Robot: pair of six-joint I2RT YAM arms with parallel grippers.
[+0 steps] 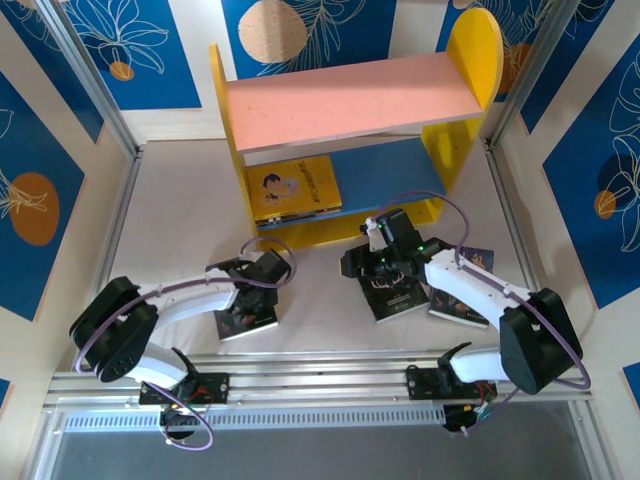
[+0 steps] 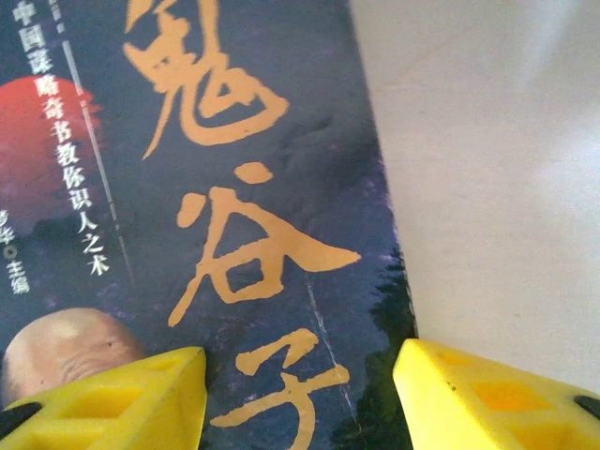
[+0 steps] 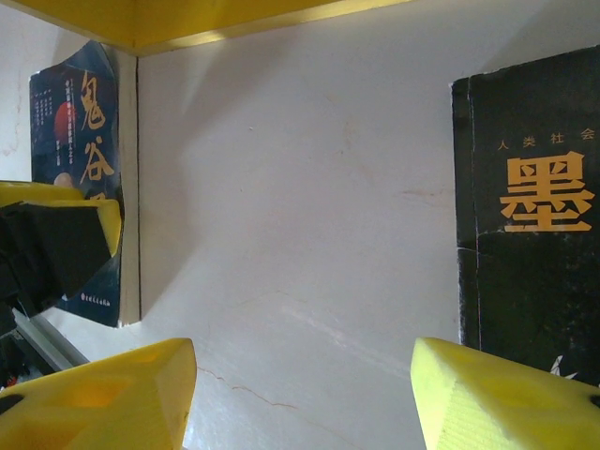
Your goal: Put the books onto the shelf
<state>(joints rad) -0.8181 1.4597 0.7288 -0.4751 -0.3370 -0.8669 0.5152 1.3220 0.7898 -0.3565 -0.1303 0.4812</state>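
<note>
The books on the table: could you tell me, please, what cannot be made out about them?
- Top external: the right arm covers the dark books; their count is unclear.
- Left wrist: the portrait book is cut off by the frame edges.
- Right wrist: the black book runs off the right edge.

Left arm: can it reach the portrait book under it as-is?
Likely yes. The left gripper hangs open directly over the portrait book, whose cover is bare, with one finger past its right edge. The book lies flat on the table, so gripping the edge may be fiddly.
</note>
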